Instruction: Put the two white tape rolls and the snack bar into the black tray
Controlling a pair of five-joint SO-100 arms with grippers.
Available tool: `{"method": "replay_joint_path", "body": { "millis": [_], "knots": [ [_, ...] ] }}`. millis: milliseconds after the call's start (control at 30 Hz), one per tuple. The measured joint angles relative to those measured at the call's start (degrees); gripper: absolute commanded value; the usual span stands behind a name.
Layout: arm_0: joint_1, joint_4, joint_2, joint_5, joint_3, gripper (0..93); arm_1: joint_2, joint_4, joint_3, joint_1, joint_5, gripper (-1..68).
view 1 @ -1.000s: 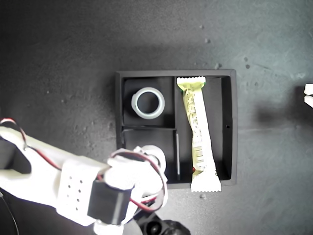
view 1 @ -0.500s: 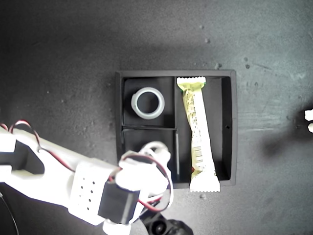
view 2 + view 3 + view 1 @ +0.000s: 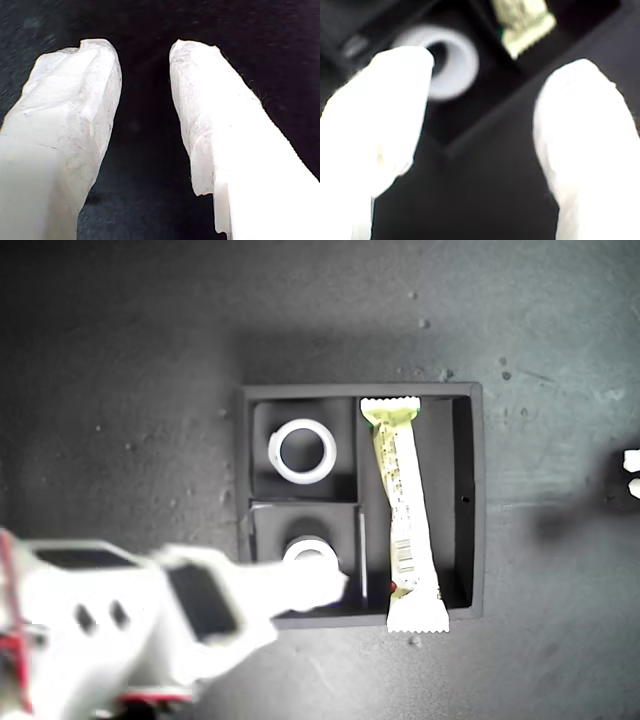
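Note:
The black tray [image 3: 477,540] lies mid-scene in the exterior view. One white tape roll [image 3: 302,451] sits in its far small compartment. The other tape roll [image 3: 308,551] [image 3: 451,62] rests in the near small compartment. The snack bar [image 3: 404,510] [image 3: 522,22] lies in the long compartment, its crimped end over the near wall. My second gripper [image 3: 322,587] [image 3: 497,67] hovers open at the tray's near wall [image 3: 485,131], one finger [image 3: 395,95] overlapping the near roll, holding nothing. My first gripper [image 3: 145,50] is open over bare dark surface, just showing at the exterior view's right edge [image 3: 632,472].
The dark grey table [image 3: 120,360] surrounds the tray, with small pale specks scattered on it. The second arm's white body [image 3: 110,630] fills the exterior view's lower left, blurred by motion.
The second arm has swung toward the exterior view's left and lower edge, uncovering the roll that now lies free in the near compartment. The first gripper has stayed at the right edge.

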Motion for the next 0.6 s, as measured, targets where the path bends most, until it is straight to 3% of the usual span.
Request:
{"method": "replay_joint_path", "body": {
  "millis": [100, 200, 400, 600],
  "knots": [
    [-6.06, -2.37, 19.34, -2.64, 24.61, 0.1, 0.00, 0.00, 0.00, 3.78, 0.00, 6.5],
    [-8.44, -11.25, 40.43, -5.27, 52.29, 0.1, 0.00, 0.00, 0.00, 5.54, 0.00, 6.5],
    [-8.70, -26.89, 76.55, -10.90, 99.67, 0.1, 0.00, 0.00, 0.00, 5.98, 0.00, 6.5],
    [-6.77, -34.72, 90.97, -14.94, 126.12, 0.1, 0.00, 0.00, 0.00, 4.39, 0.00, 6.5]
  ]
}}
